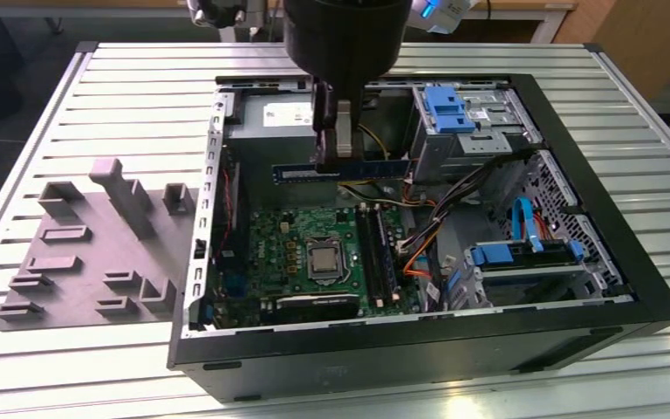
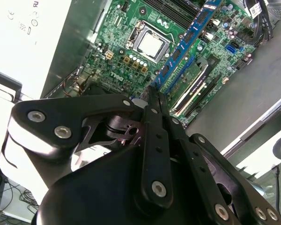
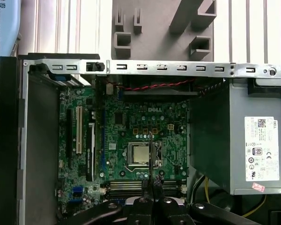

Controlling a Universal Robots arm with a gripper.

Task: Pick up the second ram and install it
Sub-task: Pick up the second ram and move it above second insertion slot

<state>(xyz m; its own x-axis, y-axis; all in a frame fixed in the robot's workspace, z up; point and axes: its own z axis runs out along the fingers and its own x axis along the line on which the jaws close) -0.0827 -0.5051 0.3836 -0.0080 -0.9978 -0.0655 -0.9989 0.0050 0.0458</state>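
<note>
End effector clamping second ram, above motherboard

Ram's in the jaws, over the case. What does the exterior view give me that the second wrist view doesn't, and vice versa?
Exterior view: the grey holder block beside the case, the blue drive caddies, and the second ram seen side-on, level, chips facing the camera. Second wrist view: a green stick that looks seated on the motherboard, just beside the held one. Both: the gripper, jaws shut on the second ram, and the processor socket.
</note>
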